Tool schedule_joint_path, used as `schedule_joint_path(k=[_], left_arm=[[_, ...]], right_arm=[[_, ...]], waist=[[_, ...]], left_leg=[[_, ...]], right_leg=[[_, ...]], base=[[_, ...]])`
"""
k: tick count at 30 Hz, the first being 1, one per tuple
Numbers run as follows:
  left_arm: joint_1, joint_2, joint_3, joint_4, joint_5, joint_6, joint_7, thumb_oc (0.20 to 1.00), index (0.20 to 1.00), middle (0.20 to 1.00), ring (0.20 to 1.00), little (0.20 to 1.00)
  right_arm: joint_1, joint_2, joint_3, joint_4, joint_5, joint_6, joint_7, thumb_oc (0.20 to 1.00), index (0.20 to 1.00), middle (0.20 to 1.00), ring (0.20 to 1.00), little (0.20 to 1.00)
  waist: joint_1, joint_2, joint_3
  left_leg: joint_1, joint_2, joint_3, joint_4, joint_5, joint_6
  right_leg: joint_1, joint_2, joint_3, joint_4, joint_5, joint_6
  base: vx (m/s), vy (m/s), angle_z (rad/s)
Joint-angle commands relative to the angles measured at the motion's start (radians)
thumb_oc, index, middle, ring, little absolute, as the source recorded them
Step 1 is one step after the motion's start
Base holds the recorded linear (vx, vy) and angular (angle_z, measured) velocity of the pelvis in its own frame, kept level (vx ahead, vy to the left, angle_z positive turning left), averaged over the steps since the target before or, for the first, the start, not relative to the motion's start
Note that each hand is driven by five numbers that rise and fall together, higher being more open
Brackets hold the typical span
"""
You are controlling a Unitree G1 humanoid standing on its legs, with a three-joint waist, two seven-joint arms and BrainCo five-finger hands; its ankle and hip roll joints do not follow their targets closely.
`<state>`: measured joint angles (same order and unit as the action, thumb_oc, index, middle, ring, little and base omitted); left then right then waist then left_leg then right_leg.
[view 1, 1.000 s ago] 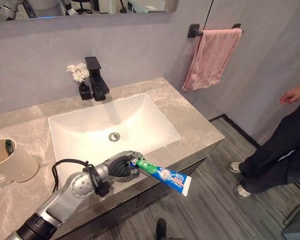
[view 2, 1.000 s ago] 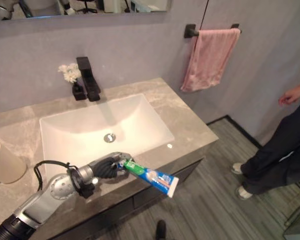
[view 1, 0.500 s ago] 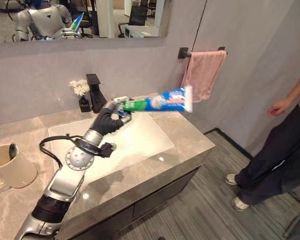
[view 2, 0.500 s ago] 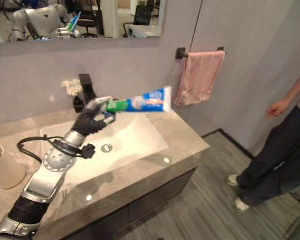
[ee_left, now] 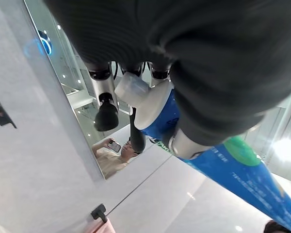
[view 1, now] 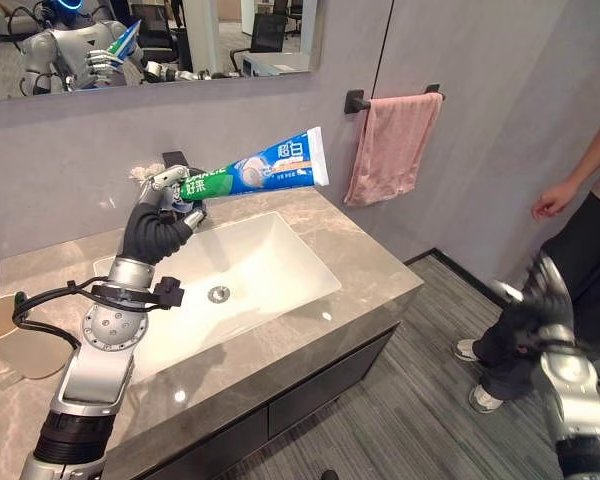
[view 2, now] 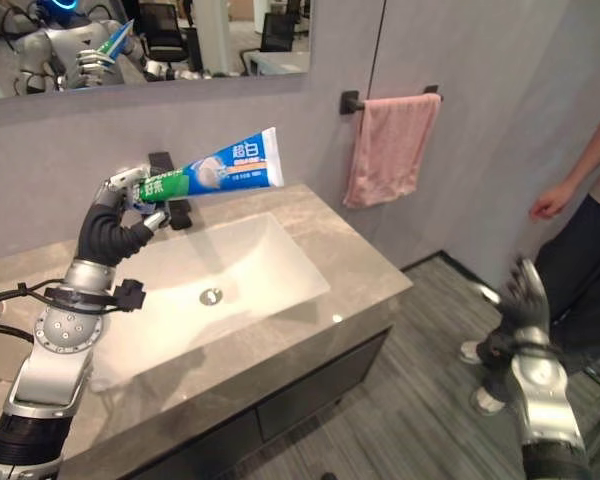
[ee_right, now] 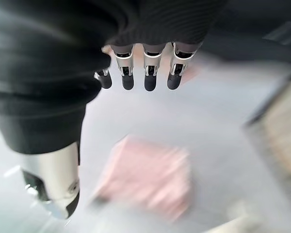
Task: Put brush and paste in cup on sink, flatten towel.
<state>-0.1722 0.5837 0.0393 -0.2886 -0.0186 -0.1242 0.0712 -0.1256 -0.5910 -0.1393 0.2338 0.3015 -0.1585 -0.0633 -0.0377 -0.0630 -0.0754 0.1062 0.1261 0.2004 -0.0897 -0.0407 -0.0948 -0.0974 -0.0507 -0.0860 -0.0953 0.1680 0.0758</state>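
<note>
The toothpaste tube [view 1: 252, 172] is clamped at its cap end by the curled fingers of the left hand [view 1: 163, 196], held in the air above the back edge of the worktop [view 1: 370, 262]. The right hand [view 2: 525, 297] is raised off the worktop's right end, fingers [ee_right: 150, 73] straight and holding nothing.

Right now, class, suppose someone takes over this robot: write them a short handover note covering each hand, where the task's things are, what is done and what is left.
Left hand: shut on the toothpaste tube, held raised over the back of the sink, near the black tap.
Right hand: open, holding nothing, low at the right near a person.
Cup: on the counter left of the sink.
Pink towel: hanging on the wall bar, bunched towards one side.
Done: paste picked up.
Left: paste into the cup, then flatten the towel. The brush cannot be seen from here; check the cup.
</note>
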Motion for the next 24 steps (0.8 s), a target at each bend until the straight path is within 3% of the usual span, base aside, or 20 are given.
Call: schedule_joint_path(k=[1, 7, 11, 15, 24], left_arm=[[-0.093, 0.041, 0.013, -0.032, 0.011, -0.066, 0.038, 0.2, 0.2, 0.2, 0.2, 0.2], [-0.152, 0.032, -0.034, -0.026, -0.002, -0.081, 0.064, 0.2, 0.2, 0.2, 0.2, 0.2], [-0.182, 0.037, -0.044, -0.026, 0.001, -0.084, 0.075, 0.2, 0.2, 0.2, 0.2, 0.2], [-0.219, 0.027, -0.066, -0.028, 0.009, -0.088, 0.106, 0.2, 0.2, 0.2, 0.2, 0.2], [-0.311, -0.002, -0.13, -0.012, 0.032, -0.107, 0.204, 0.2, 0.2, 0.2, 0.2, 0.2]], right_arm=[[-0.18, -0.049, 0.073, 0.012, 0.1, -0.04, 0.086, 1.0, 1.0, 1.0, 1.0, 1.0], [-0.384, 0.077, 0.276, -0.016, 0.169, -0.028, 0.128, 1.0, 1.0, 1.0, 1.0, 1.0], [-0.428, 0.105, 0.317, -0.021, 0.196, -0.02, 0.14, 1.0, 1.0, 1.0, 1.0, 1.0], [-0.46, 0.194, 0.363, -0.063, 0.339, -0.023, 0.167, 1.0, 1.0, 1.0, 1.0, 1.0], [-0.543, 0.393, 0.401, -0.202, 0.566, -0.108, 0.159, 1.0, 1.0, 1.0, 1.0, 1.0]], waist=[[0.019, -0.007, -0.033], [0.057, -0.008, -0.029], [0.061, -0.011, -0.026], [0.071, -0.014, -0.024], [0.107, -0.024, -0.014]], left_leg=[[-0.088, 0.037, -0.086, 0.002, 0.016, 0.0], [-0.094, 0.031, -0.097, 0.002, 0.021, 0.002], [-0.1, 0.03, -0.104, 0.002, 0.025, 0.002], [-0.109, 0.025, -0.111, 0.002, 0.028, 0.003], [-0.135, 0.009, -0.132, 0.002, 0.031, 0.009]], right_leg=[[0.11, -0.063, -0.013, 0.012, -0.148, 0.065], [0.117, -0.069, -0.031, 0.01, -0.149, 0.059], [0.118, -0.07, -0.037, 0.01, -0.15, 0.058], [0.117, -0.075, -0.046, 0.009, -0.15, 0.057], [0.114, -0.086, -0.074, 0.008, -0.15, 0.061]], base=[[0.0, 0.0, 0.0], [0.0, 0.0, 0.01], [0.0, 0.0, 0.03], [0.0, 0.01, 0.17], [0.0, 0.019, 0.07]])
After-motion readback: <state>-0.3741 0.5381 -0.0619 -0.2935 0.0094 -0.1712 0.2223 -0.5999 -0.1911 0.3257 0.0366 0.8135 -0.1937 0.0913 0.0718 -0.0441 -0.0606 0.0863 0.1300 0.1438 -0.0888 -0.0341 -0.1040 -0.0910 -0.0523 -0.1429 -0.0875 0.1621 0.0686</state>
